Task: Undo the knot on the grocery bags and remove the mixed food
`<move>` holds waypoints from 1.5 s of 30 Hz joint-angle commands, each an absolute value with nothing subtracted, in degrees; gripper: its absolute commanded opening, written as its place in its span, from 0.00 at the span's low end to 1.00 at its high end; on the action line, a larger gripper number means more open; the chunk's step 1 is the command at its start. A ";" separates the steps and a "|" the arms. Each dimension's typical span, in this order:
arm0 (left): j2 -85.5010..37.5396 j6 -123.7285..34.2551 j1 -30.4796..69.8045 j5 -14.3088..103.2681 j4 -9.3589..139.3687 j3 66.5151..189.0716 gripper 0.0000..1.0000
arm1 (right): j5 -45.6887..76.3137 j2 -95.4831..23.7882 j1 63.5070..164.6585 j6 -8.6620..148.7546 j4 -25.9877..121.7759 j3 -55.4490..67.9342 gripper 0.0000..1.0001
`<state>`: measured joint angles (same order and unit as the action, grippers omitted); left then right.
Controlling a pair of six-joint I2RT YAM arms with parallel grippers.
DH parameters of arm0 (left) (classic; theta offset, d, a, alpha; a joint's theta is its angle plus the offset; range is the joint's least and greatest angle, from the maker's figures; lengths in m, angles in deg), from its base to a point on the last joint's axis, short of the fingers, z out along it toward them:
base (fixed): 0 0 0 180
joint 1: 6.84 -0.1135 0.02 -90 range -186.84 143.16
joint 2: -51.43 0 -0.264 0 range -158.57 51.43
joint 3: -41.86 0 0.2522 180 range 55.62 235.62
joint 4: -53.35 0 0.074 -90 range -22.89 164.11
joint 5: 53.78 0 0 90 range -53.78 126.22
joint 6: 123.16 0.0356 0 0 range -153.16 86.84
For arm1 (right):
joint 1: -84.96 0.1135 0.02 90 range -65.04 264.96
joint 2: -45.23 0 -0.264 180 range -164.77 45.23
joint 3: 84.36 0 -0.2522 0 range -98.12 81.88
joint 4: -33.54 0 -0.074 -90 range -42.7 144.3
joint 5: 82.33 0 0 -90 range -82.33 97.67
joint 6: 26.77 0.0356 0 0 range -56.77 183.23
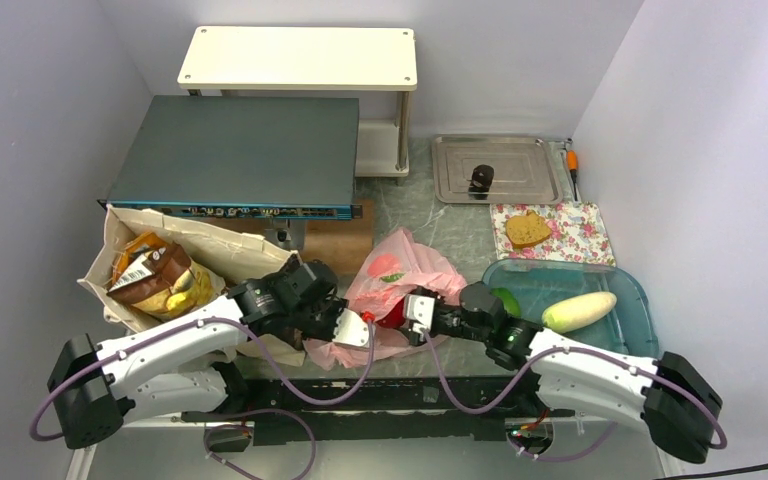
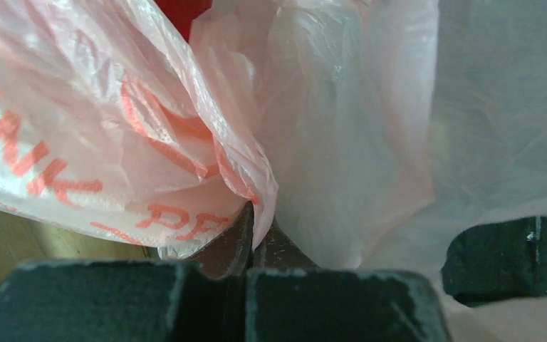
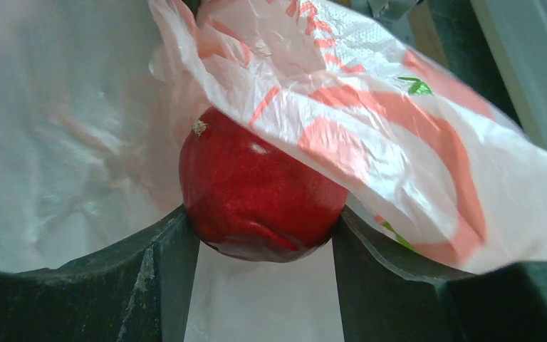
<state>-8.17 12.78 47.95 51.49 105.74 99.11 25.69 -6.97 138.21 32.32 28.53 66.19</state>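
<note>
The thin pink plastic bag (image 1: 410,268) lies crumpled at the table's middle, its mouth toward the arms. My left gripper (image 1: 363,326) is shut on a fold of the bag's film (image 2: 256,192), fingertips pinched together (image 2: 255,226). My right gripper (image 1: 398,316) reaches into the bag and is shut on a red round fruit (image 3: 260,187), its fingers (image 3: 174,249) pressing both sides. The beige canvas tote (image 1: 125,235) stands at the left with chip bags (image 1: 155,275) inside. A white radish (image 1: 578,311) and a green pepper (image 1: 506,300) lie in the blue tray (image 1: 630,290). The knot is out of view.
A dark flat box (image 1: 240,155) sits behind the tote under a cream shelf (image 1: 300,57). At the back right are a metal tray (image 1: 525,180) with a small dark object (image 1: 481,178) and a floral plate (image 1: 575,235) holding a bread slice (image 1: 527,229).
</note>
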 commanded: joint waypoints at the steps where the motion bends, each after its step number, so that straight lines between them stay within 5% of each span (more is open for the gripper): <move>1: -9.79 12.99 46.95 47.88 106.23 100.07 0.00 | 28.56 -0.28 138.20 32.97 32.64 64.92 0.00; 16: -18.25 1.13 40.25 54.73 103.06 113.65 0.00 | 36.45 1.20 136.57 38.21 43.71 54.19 0.00; 39: -18.14 5.60 38.18 56.89 103.13 110.20 0.00 | 29.24 0.28 132.60 51.66 44.42 27.11 0.00; 45: -17.74 5.21 38.16 57.31 102.72 110.83 0.00 | 32.10 0.88 130.27 48.03 51.43 28.74 0.00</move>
<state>-16.58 1.50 36.93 57.41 95.16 112.16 32.73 -1.44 132.07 49.06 64.40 32.97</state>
